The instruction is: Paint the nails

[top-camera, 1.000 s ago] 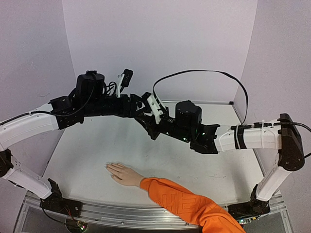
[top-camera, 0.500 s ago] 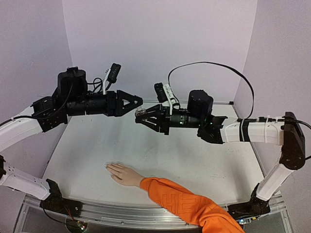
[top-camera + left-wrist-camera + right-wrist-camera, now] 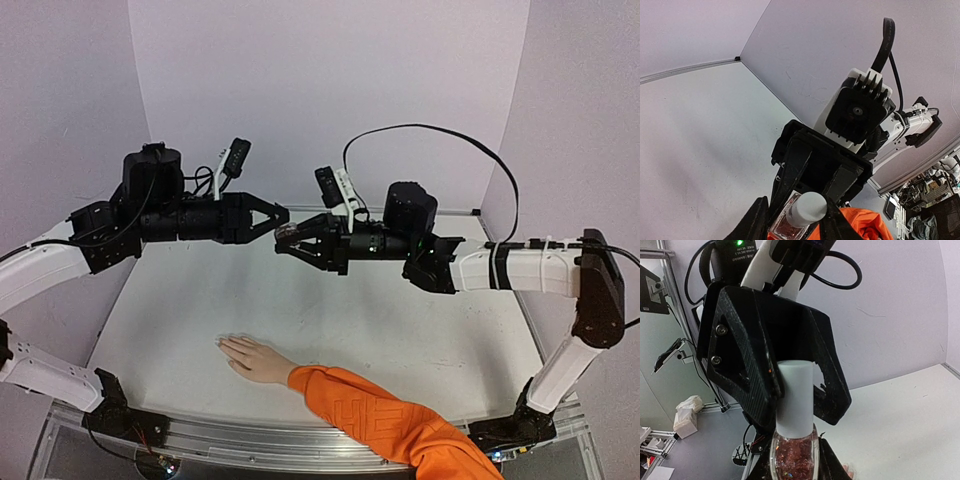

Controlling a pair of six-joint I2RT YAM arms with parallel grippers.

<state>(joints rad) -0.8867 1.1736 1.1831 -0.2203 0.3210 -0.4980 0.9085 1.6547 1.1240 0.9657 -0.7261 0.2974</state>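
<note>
A pale beige hand (image 3: 252,358) with an orange sleeve (image 3: 380,420) lies flat on the table near the front; its nails (image 3: 224,345) are barely distinguishable. My right gripper (image 3: 292,240) is shut on a small glass bottle (image 3: 792,456) of reddish glitter polish with a whitish-grey cap (image 3: 795,400), held in mid-air above the table's far middle. My left gripper (image 3: 283,217) faces it, open, with its black fingers (image 3: 745,365) on either side of the cap (image 3: 807,210). One finger is against the cap and the other stands slightly off it.
The white table (image 3: 200,300) is walled in by pale lilac panels. A black cable (image 3: 430,130) arcs over the right arm. The orange sleeve also shows below the bottle in the left wrist view (image 3: 865,225).
The arms drew apart from a close tangle, and the right gripper levelled the bottle towards the left arm. The left gripper then barely moved, and its fingers now flank the cap.
</note>
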